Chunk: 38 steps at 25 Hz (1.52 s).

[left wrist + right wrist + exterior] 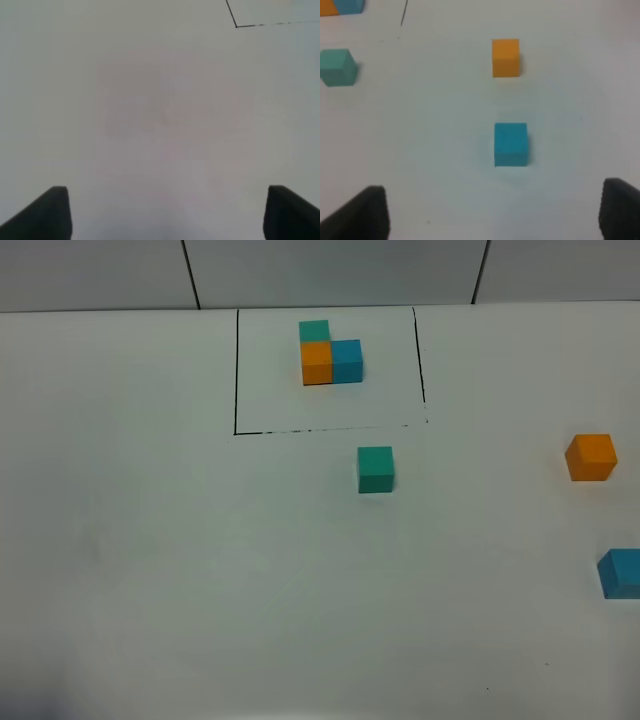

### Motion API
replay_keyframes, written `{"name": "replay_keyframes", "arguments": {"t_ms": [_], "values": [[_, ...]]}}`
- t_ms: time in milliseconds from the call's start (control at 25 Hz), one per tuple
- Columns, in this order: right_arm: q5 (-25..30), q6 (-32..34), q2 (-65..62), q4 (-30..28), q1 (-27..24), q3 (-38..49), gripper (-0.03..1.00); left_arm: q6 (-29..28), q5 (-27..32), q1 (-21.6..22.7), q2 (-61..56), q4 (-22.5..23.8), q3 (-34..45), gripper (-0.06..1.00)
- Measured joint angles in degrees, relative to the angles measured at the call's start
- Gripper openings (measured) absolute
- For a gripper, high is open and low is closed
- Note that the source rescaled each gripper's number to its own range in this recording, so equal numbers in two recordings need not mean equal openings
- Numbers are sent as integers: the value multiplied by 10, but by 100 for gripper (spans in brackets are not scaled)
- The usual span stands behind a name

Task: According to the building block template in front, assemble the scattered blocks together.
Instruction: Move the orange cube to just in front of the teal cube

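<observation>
Nothing has been joined yet: teal cube [376, 469] mid-frame, orange cube [591, 457] and blue cube [621, 573] at right edge. Left gripper [168, 191] and right gripper [495, 187] are spread, empty.

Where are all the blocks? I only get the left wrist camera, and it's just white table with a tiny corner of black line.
Observer: The high view shows a teal-green cube sitting alone just outside the black frame, on its near side.
Operator: Is there an orange one too?
Observer: Yes, a loose orange cube sits far off on the right, apart from the others.
Operator: And blue?
Observer: The loose blue cube lies ahead of the open right gripper, not touched.
</observation>
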Motion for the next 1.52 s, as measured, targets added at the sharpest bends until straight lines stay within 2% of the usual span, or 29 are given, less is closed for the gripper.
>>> {"name": "replay_keyframes", "arguments": {"t_ms": [320, 1520], "values": [[0, 0, 0, 0, 0, 0, 72, 4, -2, 0, -90, -1, 34, 70], [-2, 0, 0, 2, 0, 0, 72, 6, -4, 0, -91, -2, 42, 68]]}}
